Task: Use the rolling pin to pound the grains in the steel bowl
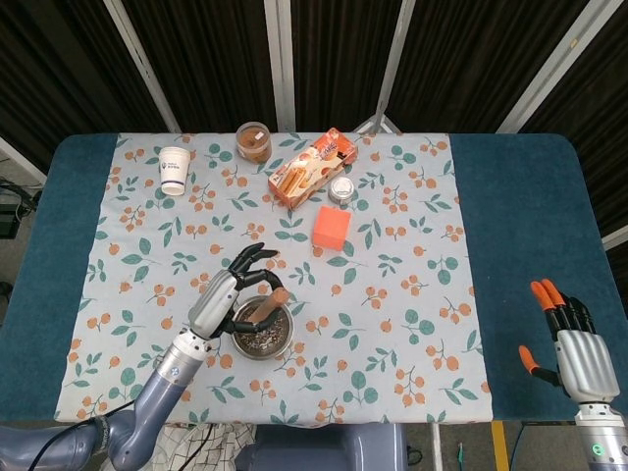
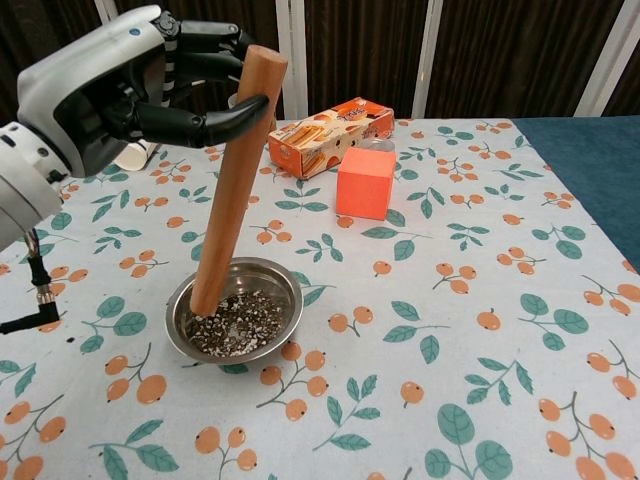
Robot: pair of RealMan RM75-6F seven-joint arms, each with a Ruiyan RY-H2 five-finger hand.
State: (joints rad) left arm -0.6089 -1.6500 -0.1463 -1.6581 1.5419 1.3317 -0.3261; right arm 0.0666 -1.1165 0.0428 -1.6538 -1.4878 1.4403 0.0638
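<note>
Rolling pin (image 2: 232, 182), smooth wooden cylinder, steeply tilted, lower end down in the shiny round steel bowl (image 2: 281, 283) among speckled dark-and-white grains (image 2: 238, 326). Left hand (image 2: 118, 85) grips its upper end, black fingers wrapped round the wood. Right hand (image 1: 577, 345) well apart at the blue table edge (image 1: 530, 245), orange-tipped fingers spread, holding nothing. Floral cloth (image 2: 450, 300) underneath

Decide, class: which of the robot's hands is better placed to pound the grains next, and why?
The left hand. It already grips the rolling pin, whose lower end sits in the steel bowl on the grains. The right hand is empty at the right table edge.
</note>
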